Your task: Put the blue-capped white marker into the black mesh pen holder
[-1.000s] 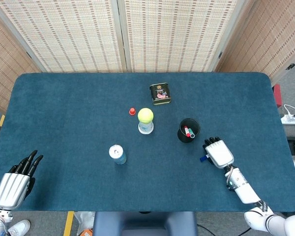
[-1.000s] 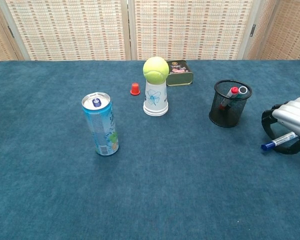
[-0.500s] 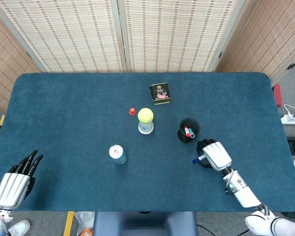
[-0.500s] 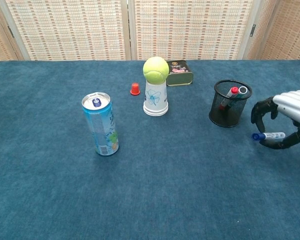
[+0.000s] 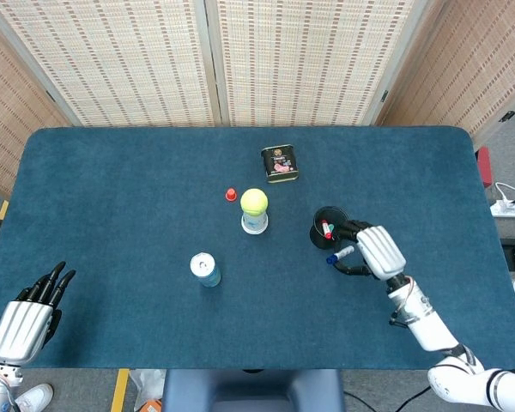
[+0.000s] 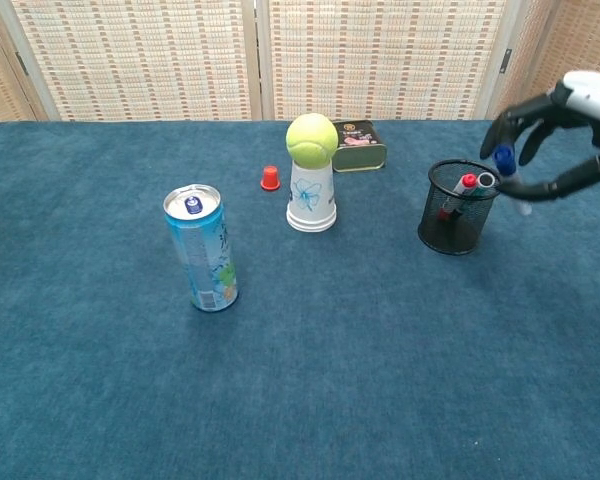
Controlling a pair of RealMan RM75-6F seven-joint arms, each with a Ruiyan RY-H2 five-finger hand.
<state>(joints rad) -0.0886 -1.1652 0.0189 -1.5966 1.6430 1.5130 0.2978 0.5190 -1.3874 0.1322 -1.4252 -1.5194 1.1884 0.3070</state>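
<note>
My right hand [image 5: 373, 249] [image 6: 570, 130] holds the blue-capped white marker [image 5: 341, 253] [image 6: 509, 178] up in the air, pinched in its fingers. In the chest view the marker hangs with its blue cap on top, just right of and above the rim of the black mesh pen holder [image 5: 328, 229] [image 6: 458, 208]. Two pens stand inside the holder, one of them red-capped. My left hand [image 5: 30, 313] rests open near the table's front left corner, seen only in the head view.
A tennis ball [image 6: 311, 138] sits on an upturned paper cup [image 6: 311, 198] mid-table. A drink can [image 6: 202, 248] stands front left, a small red cap [image 6: 270, 178] lies behind it, and a dark tin [image 6: 359, 146] is at the back.
My right hand has lifted the marker off the table and carried it up and leftward to the pen holder. The left hand has stayed still.
</note>
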